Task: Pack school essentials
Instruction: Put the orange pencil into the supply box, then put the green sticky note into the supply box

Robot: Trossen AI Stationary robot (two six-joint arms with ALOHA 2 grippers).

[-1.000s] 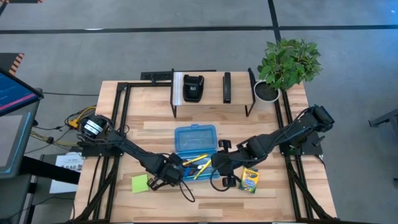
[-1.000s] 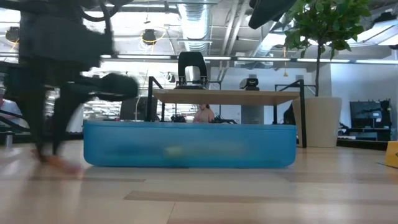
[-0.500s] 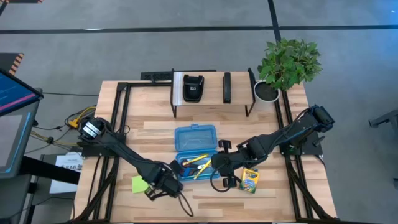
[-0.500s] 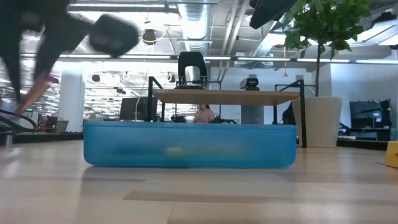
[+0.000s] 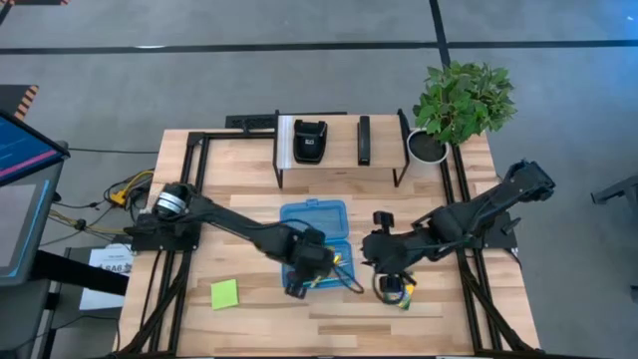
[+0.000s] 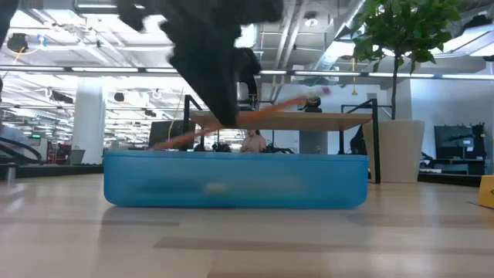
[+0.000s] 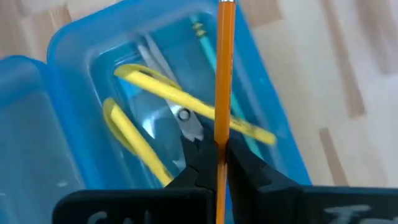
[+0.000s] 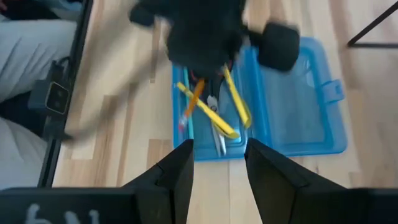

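Orange pencil [image 7: 222, 74] is clamped between the shut fingers of the left hand [image 7: 219, 163] and held over the open blue case [image 5: 314, 239] at the middle of the desk [image 5: 249, 204]. Inside the case's tray, scissors, two yellow pens and a teal pencil [image 7: 208, 43] are seen. A green sticky-note pad [image 5: 224, 293] lies on the desk well to the left of the case. The right hand [image 8: 217, 163] is held partly open and empty just right of the case, above the crayon box [image 5: 399, 292]. A second ago the left hand was down beside the sticky-note pad; it has since been carried over to the case, and the right hand has drawn slightly back.
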